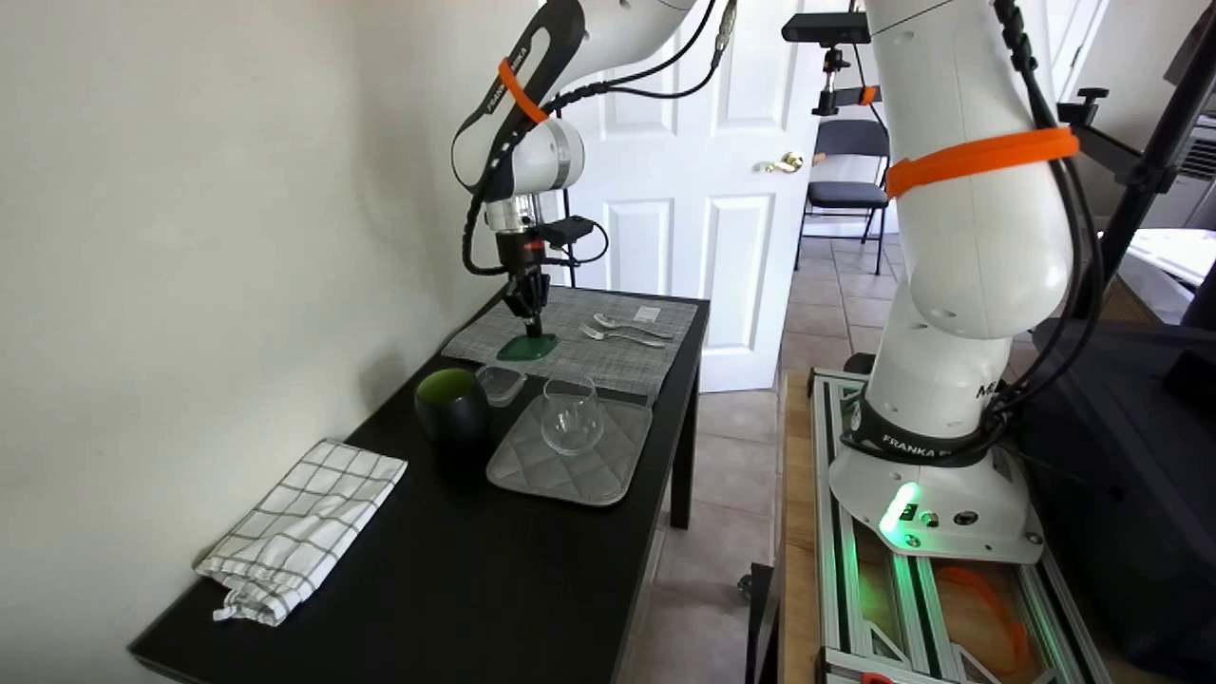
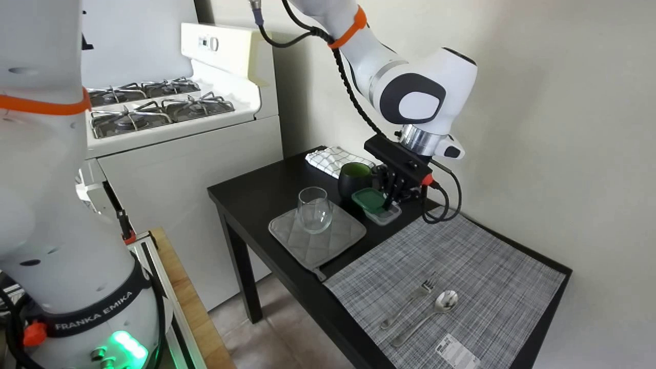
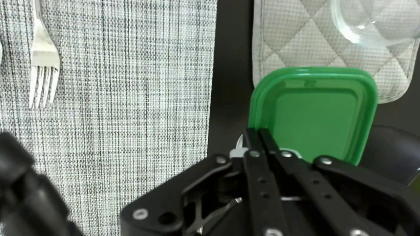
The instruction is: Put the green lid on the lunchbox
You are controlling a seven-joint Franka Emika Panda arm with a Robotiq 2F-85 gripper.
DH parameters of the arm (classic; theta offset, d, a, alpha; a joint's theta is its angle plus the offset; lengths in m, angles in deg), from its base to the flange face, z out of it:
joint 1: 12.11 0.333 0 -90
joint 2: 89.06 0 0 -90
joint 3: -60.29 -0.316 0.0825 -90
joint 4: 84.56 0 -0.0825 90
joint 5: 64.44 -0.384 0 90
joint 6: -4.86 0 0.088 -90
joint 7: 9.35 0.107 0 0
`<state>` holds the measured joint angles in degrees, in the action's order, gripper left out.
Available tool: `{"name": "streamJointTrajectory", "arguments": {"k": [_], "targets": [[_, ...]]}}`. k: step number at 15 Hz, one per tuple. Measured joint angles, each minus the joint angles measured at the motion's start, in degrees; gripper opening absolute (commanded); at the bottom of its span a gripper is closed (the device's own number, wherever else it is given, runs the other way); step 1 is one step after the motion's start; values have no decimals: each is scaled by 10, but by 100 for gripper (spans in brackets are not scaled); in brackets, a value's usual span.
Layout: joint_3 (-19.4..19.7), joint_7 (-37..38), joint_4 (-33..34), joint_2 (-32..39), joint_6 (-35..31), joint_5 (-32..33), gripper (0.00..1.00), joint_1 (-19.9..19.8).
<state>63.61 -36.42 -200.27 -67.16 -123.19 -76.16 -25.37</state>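
Green is the lid (image 3: 315, 119), and the jaws hold it: they stand closed together with its edge pinched between them, close to one corner, as the wrist view shows. The lunchbox (image 2: 384, 217), of clear material, sits on the dark surface (image 1: 427, 570), between the black cup (image 1: 454, 413) and the woven placemat (image 3: 137, 91). By my judgement the picking up is done, and the placing is not. In both exterior views the lid appears to hang higher than the lunchbox and does not close it; in an exterior view it hides one part of the lunchbox from sight and reaches out toward the cup. Whether any edge touches the rim, I cannot tell. What is left, I suppose, is to shift the lid square over the opening, match the corners, lower it, and then let go.

The arm (image 2: 369, 54) stretches out over the surface, sloping down from the top of both exterior views. Its wrist (image 1: 541, 161) is bent so that the jaws point downward, almost vertical in an exterior view. This pose seems to me suitable for lowering, though the hold at one corner may let the far side of the lid tip.
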Motion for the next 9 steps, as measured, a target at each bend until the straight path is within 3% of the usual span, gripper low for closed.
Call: {"name": "streamJointTrajectory", "arguments": {"k": [9], "targets": [[-10, 30, 38, 53, -68, 10, 1, 15]]}}
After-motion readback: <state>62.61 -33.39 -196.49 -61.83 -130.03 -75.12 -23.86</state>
